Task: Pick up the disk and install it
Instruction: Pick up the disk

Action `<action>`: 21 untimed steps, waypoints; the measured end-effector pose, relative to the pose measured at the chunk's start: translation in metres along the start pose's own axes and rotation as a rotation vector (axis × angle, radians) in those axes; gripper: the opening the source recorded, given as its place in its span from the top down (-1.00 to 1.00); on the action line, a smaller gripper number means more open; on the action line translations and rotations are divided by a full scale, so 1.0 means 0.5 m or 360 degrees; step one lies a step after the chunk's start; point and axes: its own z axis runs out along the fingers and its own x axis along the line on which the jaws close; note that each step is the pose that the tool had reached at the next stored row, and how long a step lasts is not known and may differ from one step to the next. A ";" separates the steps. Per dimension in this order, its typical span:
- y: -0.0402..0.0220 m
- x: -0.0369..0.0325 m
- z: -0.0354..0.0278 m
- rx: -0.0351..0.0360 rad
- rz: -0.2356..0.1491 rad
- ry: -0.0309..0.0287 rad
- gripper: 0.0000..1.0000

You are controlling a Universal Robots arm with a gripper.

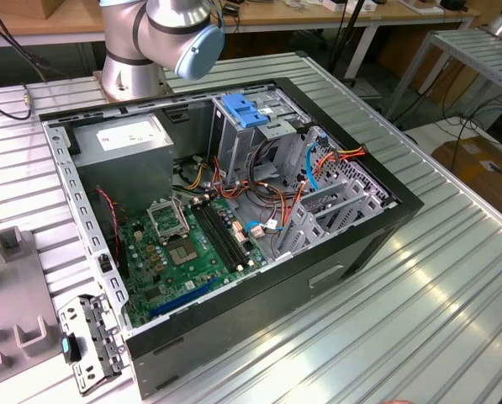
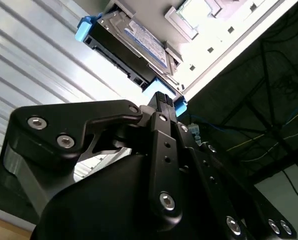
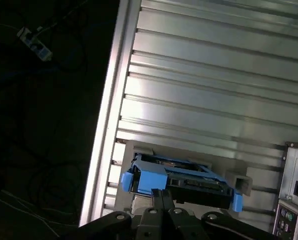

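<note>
Plainly the disk (image 3: 196,186) stands upright in a grey holder (image 3: 241,182) on the ribbed table (image 3: 213,75), close to the table's edge and just beside the rear of the case (image 3: 296,192). In both wrist views the jaws (image 3: 161,193) are narrow, almost together, with their tips well above the blue rail (image 3: 144,176) on the disk's near side. No plastic is pinched between them.

I judge the disk to be stiff and dense, heavy for its size, and easily hurt by a knock or a drop. Its metal faces look smooth and likely slippery. The blue rails are plastic and would probably flex, so a grip on a rail alone may let the disk sag or twist. The firm side edges near the middle seem the safer hold, away from the label (image 2: 148,44).

Around it, the holder's raised block stands at one end of the disk. Beyond the table edge is a dark drop with loose cables.

In the exterior view the arm (image 1: 179,38) reaches away from the open case (image 1: 335,271). Inside the case, orange and blue wires (image 1: 272,200) cross the space beside the metal cage (image 1: 267,143), a blue latch (image 1: 244,111) sits on top of the cage, and a grey box (image 1: 120,151) fills the corner next to it, so the way in looks tight
</note>
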 end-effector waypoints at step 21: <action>0.000 0.000 0.000 -0.0010 -0.0906 -0.00102 0.79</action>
